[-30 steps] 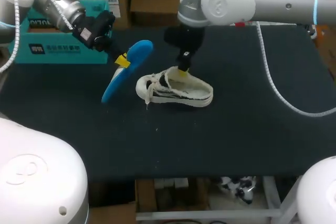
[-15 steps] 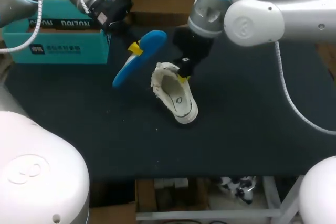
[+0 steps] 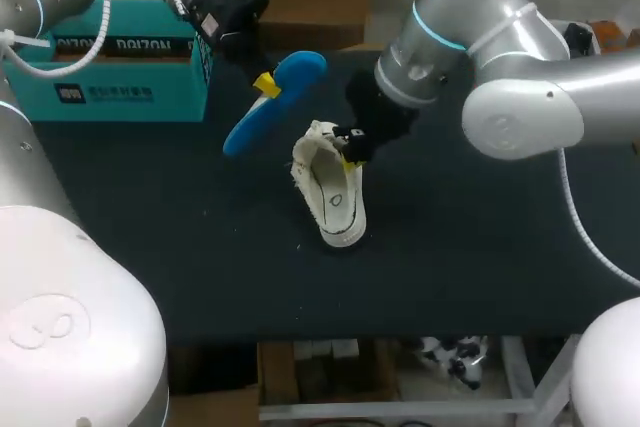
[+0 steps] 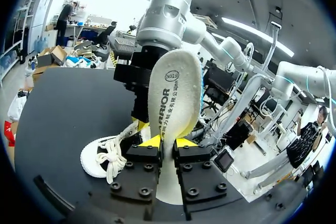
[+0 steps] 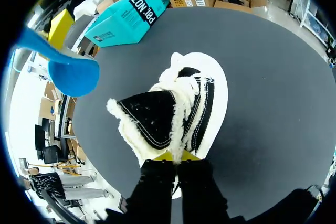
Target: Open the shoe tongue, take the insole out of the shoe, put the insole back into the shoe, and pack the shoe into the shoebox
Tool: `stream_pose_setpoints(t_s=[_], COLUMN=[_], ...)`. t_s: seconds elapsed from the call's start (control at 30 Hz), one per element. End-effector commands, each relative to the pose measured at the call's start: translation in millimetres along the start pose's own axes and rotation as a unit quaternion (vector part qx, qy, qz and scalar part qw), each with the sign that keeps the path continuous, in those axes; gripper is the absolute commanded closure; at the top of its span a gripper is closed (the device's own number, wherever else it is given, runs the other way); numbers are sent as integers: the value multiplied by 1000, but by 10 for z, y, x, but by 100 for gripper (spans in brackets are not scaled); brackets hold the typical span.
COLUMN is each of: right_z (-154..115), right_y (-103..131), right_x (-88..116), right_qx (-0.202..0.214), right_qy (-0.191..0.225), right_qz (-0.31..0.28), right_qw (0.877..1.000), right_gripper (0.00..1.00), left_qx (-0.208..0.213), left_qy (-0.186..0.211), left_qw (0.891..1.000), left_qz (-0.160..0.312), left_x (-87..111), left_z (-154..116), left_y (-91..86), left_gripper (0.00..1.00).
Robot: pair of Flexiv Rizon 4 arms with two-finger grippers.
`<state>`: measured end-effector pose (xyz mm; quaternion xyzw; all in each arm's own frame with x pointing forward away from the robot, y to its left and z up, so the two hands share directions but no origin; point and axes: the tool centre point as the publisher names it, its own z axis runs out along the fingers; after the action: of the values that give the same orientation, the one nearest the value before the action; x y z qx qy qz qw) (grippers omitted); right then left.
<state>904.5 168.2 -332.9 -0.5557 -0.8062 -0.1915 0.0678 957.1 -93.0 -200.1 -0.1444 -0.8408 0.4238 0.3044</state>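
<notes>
A blue insole [image 3: 275,104] hangs tilted above the table's back middle, my left gripper [image 3: 262,85] shut on its edge. In the left wrist view its cream underside [image 4: 173,98] stands up between the fingers of my left gripper [image 4: 167,141]. The white fleece-lined shoe [image 3: 331,185] stands on the dark table just right of the insole, heel toward the front edge. My right gripper [image 3: 348,147] is shut on the shoe's rim; the right wrist view shows my right gripper [image 5: 176,156] pinching the fleece collar of the shoe [image 5: 181,106]. The blue insole [image 5: 73,74] hovers beside it.
A teal shoebox [image 3: 110,67] stands at the back left of the table, and the same shoebox [image 5: 128,17] lies beyond the shoe's toe in the right wrist view. The black table mat [image 3: 480,247] is bare at the front and right.
My right gripper has swung the shoe round from lying sideways to heel toward the front. My left arm has carried the insole right and toward the back.
</notes>
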Motion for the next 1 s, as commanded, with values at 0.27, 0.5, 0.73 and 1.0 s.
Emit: stream_pose_setpoints(t_s=[0.27, 0.5, 0.73, 1.0], right_z=[-13, -290, -641, -641], right_y=[12, 2, -17, -17], right_x=[-270, -340, -357, -357], right_qx=[-80, -57, -38, -38], right_qy=[23, 18, 6, 6], right_qz=[6, 16, 31, 31], right_qw=[997, 998, 999, 999], right_gripper=[0, 0, 0, 0], left_qx=[16, 6, 9, 11], left_qy=[127, 133, 166, 162], left_qw=[992, 990, 984, 985], left_qz=[-1, 37, 68, 57], left_x=[-123, 43, 204, 225], left_z=[-39, -39, 36, 46], left_y=[112, 49, -163, -223], left_gripper=[100, 100, 100, 100])
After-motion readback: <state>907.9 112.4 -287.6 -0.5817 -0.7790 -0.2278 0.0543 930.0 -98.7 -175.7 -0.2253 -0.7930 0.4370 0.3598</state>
